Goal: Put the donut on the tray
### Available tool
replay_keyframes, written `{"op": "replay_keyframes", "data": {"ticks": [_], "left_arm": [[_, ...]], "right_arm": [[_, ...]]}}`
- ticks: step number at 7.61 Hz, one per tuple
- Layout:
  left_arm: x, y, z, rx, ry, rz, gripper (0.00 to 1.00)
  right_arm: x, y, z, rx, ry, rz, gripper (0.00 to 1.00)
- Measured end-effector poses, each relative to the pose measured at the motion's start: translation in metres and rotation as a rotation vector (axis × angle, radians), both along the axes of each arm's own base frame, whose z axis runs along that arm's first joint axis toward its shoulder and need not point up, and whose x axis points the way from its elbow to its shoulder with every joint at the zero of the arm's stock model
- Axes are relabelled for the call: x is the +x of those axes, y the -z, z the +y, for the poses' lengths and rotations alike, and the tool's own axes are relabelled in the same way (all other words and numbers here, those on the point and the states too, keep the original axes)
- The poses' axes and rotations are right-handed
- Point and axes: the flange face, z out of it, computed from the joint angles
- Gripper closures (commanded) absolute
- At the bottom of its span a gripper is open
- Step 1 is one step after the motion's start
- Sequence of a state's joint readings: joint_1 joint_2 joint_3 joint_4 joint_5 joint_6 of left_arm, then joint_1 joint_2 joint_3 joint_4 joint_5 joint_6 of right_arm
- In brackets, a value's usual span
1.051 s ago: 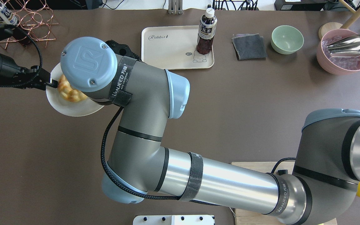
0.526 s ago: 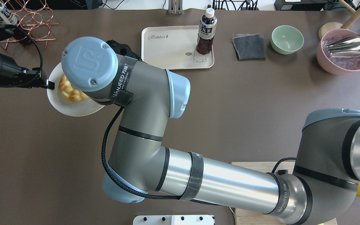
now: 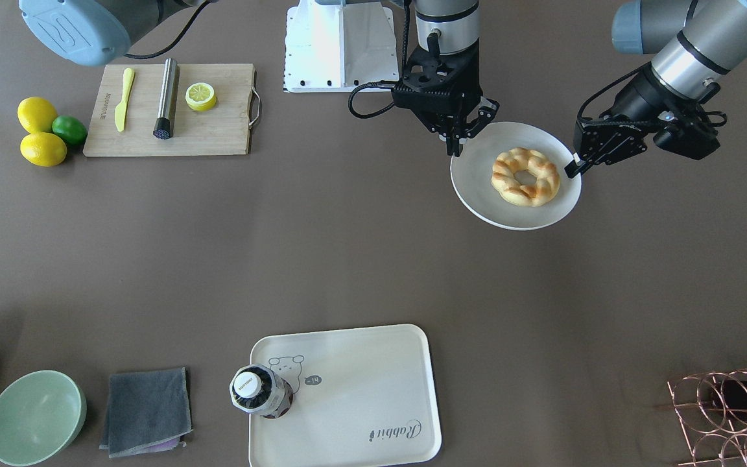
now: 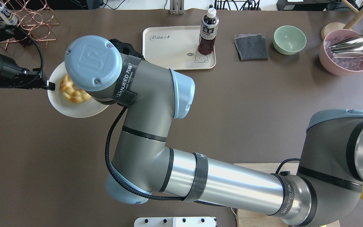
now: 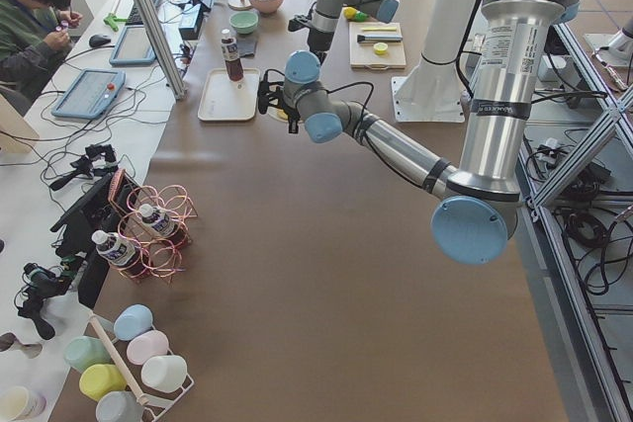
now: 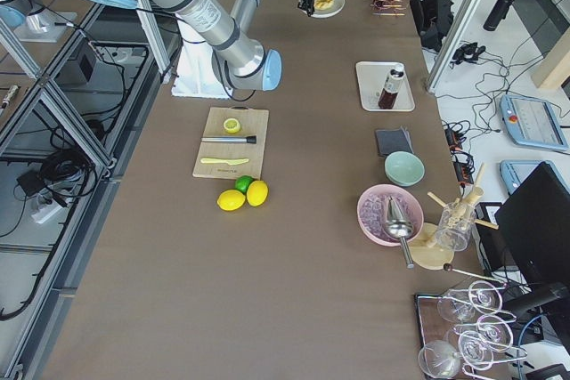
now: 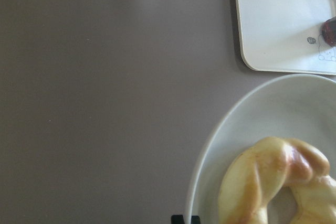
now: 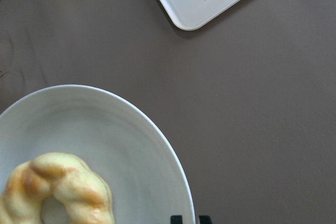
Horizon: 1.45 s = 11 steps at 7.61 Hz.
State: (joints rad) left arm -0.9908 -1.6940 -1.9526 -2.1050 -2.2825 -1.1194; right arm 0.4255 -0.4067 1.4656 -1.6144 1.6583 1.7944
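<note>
Toward the left end of the table [image 3: 347, 259], nearer the robot's edge, the donut [image 3: 525, 176] lies on a round white plate [image 3: 477, 188]. The left gripper [image 3: 572, 170] is clenched on the plate's rim at the side facing the table's left end. The right gripper [image 3: 456, 148] is letting go of the rim on the opposite side. Well apart, at the middle of the operators' edge, the tray [image 3: 360, 389] carries only a dark bottle [image 3: 258, 390], upright on its corner by the bear drawing.

Bright, even overhead light, soft shadows. Close-range blur on donut [image 7: 278, 182] just ahead of left gripper [image 7: 185, 219]; low contrast on plate [image 7: 247, 124].
</note>
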Motion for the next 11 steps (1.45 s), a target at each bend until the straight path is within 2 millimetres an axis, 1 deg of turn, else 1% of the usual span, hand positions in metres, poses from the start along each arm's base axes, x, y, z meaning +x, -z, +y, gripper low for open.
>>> {"op": "replay_keyframes", "data": {"ticks": [1,2,3,4,5,6,7,8,9,10,11], "left_arm": [[0.001,-0.003,-0.001,-0.008,0.000,-0.004,1.00],[0.003,-0.008,-0.004,-0.023,0.001,-0.010,1.00],[0.009,-0.010,-0.014,-0.053,0.012,-0.012,1.00],[0.022,-0.010,-0.035,-0.119,0.042,-0.006,1.00],[0.042,-0.004,-0.065,-0.221,0.088,0.009,1.00],[0.064,0.006,-0.098,-0.339,0.139,0.028,1.00],[0.084,0.014,-0.126,-0.457,0.193,0.041,1.00],[0.109,0.023,-0.148,-0.549,0.263,0.046,1.00],[0.144,0.037,-0.162,-0.610,0.346,0.047,1.00],[0.184,0.059,-0.169,-0.643,0.419,0.057,1.00],[0.216,0.081,-0.172,-0.664,0.470,0.070,1.00]], "right_arm": [[0.007,0.000,-0.002,0.005,-0.005,-0.008,0.00],[0.019,-0.003,-0.005,0.011,-0.009,-0.016,0.00],[0.036,-0.016,-0.008,0.028,-0.006,-0.020,0.00],[0.064,-0.042,-0.016,0.067,0.023,-0.013,0.00],[0.098,-0.078,-0.036,0.097,0.069,0.012,0.00],[0.132,-0.119,-0.063,0.138,0.129,0.056,0.00],[0.166,-0.165,-0.092,0.185,0.198,0.113,0.00],[0.200,-0.210,-0.116,0.227,0.261,0.166,0.00],[0.236,-0.255,-0.137,0.260,0.316,0.216,0.00],[0.278,-0.303,-0.155,0.292,0.378,0.260,0.00],[0.320,-0.346,-0.167,0.314,0.435,0.283,0.00]]}}
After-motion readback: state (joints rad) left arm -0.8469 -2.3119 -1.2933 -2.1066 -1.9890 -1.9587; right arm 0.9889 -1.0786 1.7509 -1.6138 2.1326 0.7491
